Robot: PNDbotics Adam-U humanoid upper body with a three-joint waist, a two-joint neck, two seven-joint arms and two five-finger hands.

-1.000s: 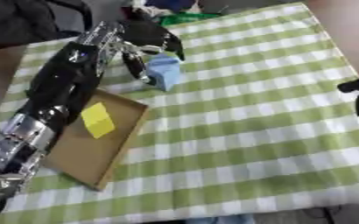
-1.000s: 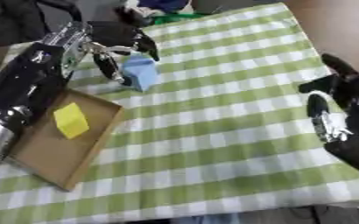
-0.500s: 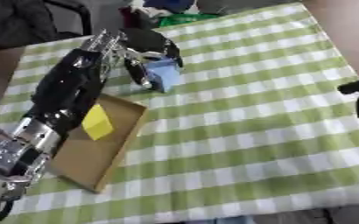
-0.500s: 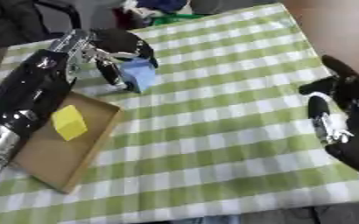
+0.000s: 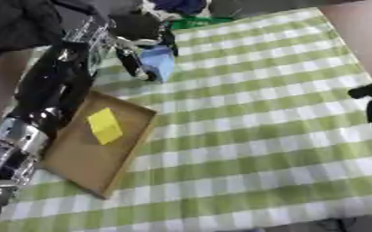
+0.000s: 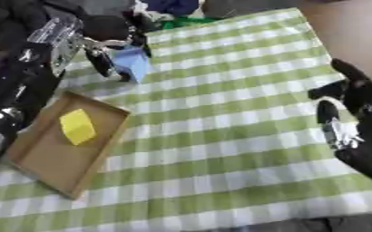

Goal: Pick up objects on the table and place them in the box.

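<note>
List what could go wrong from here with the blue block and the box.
1. The left robot hand has fingers curled around the blue block, but much of the block shows below them; it might slip.
2. The yellow block already lies in the box; the blue one could land on it or clip the box's near wall.

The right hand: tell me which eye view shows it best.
The right eye view. There the right hand shows almost whole at the right edge, fingers relaxed and open, holding nothing, over the checked tablecloth. The left eye view catches only a dark sliver of it at the right edge.
</note>
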